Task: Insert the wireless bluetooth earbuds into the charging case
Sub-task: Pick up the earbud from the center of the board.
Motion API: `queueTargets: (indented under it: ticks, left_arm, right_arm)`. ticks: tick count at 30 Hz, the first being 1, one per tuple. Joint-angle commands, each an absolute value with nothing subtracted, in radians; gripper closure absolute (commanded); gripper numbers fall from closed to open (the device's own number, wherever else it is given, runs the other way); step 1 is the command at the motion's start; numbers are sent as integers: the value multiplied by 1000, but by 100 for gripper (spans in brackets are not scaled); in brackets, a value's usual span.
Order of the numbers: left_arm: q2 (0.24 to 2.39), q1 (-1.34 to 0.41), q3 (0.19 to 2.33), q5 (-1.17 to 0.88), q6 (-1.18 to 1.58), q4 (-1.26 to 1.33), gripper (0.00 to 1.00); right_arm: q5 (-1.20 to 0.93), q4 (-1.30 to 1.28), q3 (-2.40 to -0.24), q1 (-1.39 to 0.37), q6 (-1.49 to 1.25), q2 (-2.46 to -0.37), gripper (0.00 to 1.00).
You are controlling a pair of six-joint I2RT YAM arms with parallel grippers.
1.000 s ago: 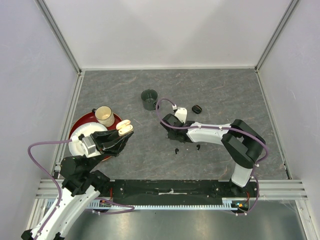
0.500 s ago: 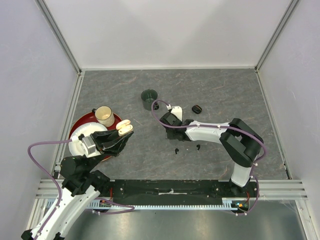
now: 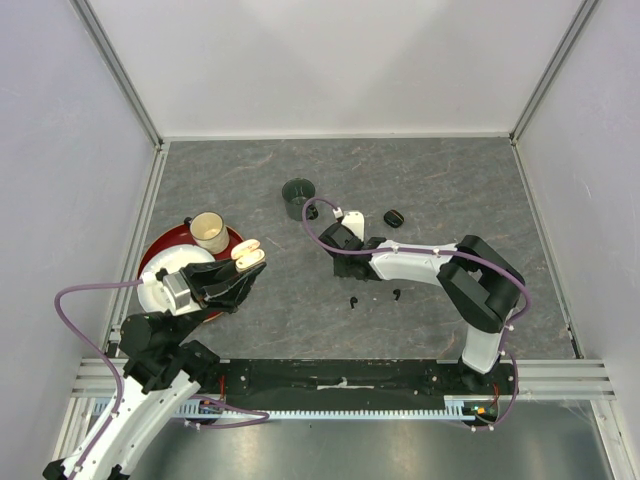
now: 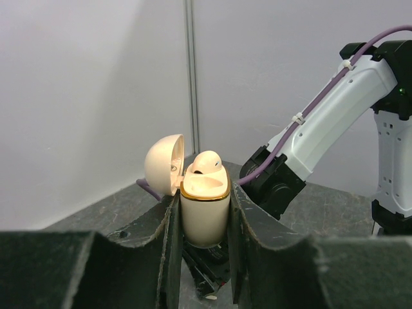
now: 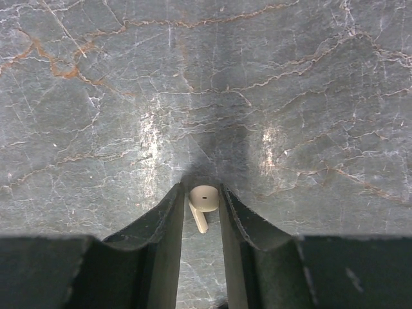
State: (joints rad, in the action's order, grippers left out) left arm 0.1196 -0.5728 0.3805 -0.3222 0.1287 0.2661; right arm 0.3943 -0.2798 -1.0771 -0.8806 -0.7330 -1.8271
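Cream-white plastic sits between the right arm's fingers. Over the last second that arm has turned a little almost on the spot in the overhead view. Its fingers have narrowed until they stand just beside the head of a tiny stemmed cream-white earbud lying on the grey marbled counter. Whether they already pinch it I cannot tell. If they do, the carry to the case is probably next.

At nine o'clock from that earbud, is a cream, gold-rimmed, egg-shaped charging case. The left arm's fingers are clamped on its body. It stands upright with its lid swung open, and a second cream-white earbud is seated inside.

Beyond it, a round red plate carries a white bowl and a cream cup.

Two small black earbuds lie loose at four to five o'clock from the right fingers. A closed black oval case rests at two o'clock. A dark green mug stands at eleven, and I cannot make out anything in its dark interior.
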Motion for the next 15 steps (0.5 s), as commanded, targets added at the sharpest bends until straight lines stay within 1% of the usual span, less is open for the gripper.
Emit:
queueTargets:
  ticks: [1,10,11,12,14,15]
  left_arm:
    - [110,-569,390,-307,112,272,98]
    - [110,-569,388,-308,115,272,98]
    - [109,-569,388,-310,117,270,98]
    - [109,-569,388,-310,117,270,98]
    - [107,-569,388,-308,118,270,98]
    - [109,-569,388,-308,118,270,98]
  right_arm:
    - [373,-325,-1075,-879,-755,-1858,66]
    - [370,-330,-1068,-879,-758,-1845,71]
    - [367,-330,-1068,-877,-758,-1845,73]
    - [365,-330,-1069,-877,-755,-1845,76]
    - [364,-331,-1071,-877,-753,-1841,78]
    - [365,-331,-1071,-877,-752,-1836,83]
